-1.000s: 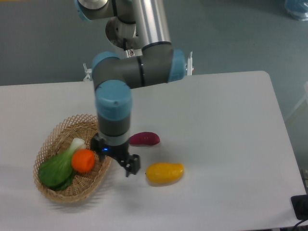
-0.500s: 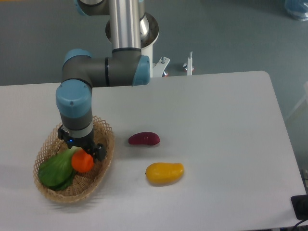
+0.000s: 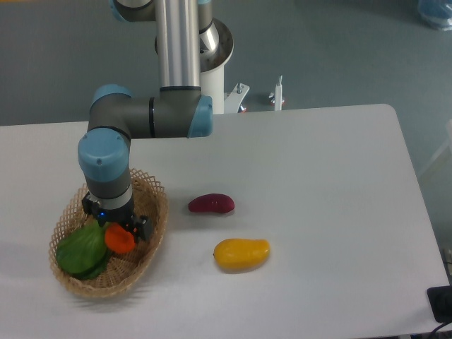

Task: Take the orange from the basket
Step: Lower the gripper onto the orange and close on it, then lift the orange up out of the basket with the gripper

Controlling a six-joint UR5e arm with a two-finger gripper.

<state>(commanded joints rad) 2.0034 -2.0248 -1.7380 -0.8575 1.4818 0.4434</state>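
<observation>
My gripper (image 3: 119, 229) is down inside the basket (image 3: 152, 236), pointing straight at the table (image 3: 318, 183). The orange (image 3: 119, 239) sits directly under my wrist, at my fingers and partly covered by them. One dark finger (image 3: 143, 227) shows just right of the orange, close against its side. The other finger shows at the left side of the wrist. The fingers are spread open, not yet pinching the orange.

The orange rests in the basket, near its middle, touching the green vegetable (image 3: 81, 248), which lies left of my fingers. The vegetable fills the left half of the basket and its edge runs under my wrist on that side. Whether the orange is lifted clear of the basket floor cannot be told from this view.

The basket wall curves round just right of my right finger, and its far rim shows behind my wrist. The near rim lies well below my fingers in the picture.

Outside the basket, to the right of my fingers: a purple fruit (image 3: 210, 203) lies on the table, apart from the basket rim. A yellow fruit (image 3: 241, 253) lies farther right and nearer the camera, also apart from the basket and not touching the purple one. Both lie flat, long axis roughly left to right.
</observation>
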